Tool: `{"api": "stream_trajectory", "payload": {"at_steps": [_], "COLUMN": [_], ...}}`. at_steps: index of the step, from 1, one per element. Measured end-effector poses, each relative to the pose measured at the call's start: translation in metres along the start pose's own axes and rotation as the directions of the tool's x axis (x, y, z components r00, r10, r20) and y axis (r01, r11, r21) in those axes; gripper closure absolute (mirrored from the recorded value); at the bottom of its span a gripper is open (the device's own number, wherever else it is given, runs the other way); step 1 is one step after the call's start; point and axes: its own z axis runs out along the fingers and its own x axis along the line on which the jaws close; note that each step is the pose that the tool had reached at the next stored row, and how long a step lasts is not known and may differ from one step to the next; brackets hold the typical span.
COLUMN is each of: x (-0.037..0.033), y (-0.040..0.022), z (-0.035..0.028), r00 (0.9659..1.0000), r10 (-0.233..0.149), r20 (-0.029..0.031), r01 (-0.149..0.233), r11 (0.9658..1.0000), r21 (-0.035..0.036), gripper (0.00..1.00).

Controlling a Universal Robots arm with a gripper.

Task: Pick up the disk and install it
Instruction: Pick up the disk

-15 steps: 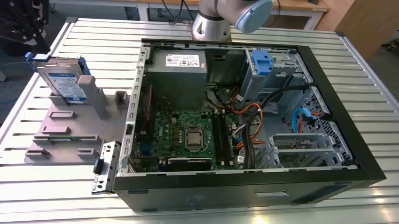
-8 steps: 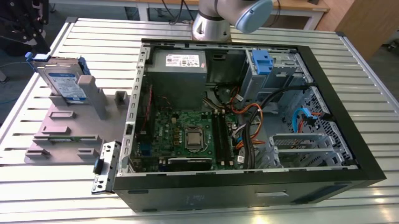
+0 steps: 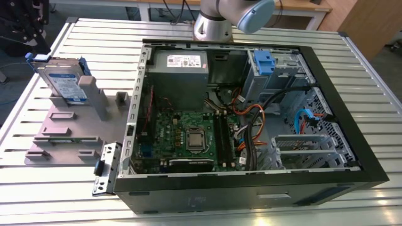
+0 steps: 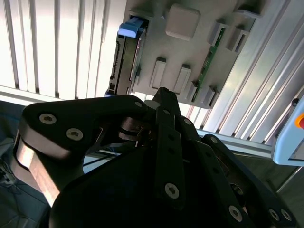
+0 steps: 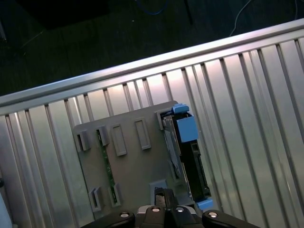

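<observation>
Exterior view: open computer case lies on the slatted worktop, with the arm at twelve o'clock from it. The disk stands on edge in a grey holder at ten o'clock from the case, well apart from it and not yet installed. Its label face is turned toward this camera, and a blue carrier runs round its rim. The grey drive cage sits inside the case at about one o'clock.

Second wrist view: the hand looks drawn closed with nothing in it and hangs clear of the holder. The disk is seen edge-on at one side of that holder, with its blue tab uppermost.

First wrist view: the hand hovers just short of the holder. The disk sits in the outermost slot, next to bare worktop.

Handling, by judgement: a stiff metal body, dense for its size, with smooth faces that may slip. It is shock-sensitive, so knocks or a drop are a risk. The plastic carrier likely flexes and makes a poor grip. Best taken across the two flat faces at the free upper edge, squarely, keeping off the connector end.
</observation>
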Motion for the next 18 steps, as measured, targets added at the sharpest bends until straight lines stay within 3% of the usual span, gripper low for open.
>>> {"api": "stream_trajectory", "payload": {"at_steps": [18], "x": [0.0], "y": [0.0], "z": [0.0], "r00": [0.9999], "r10": [-0.014], "r20": [-0.0002], "r01": [0.014], "r11": [0.9999], "r21": [-0.0003], "gripper": [0.89]}}
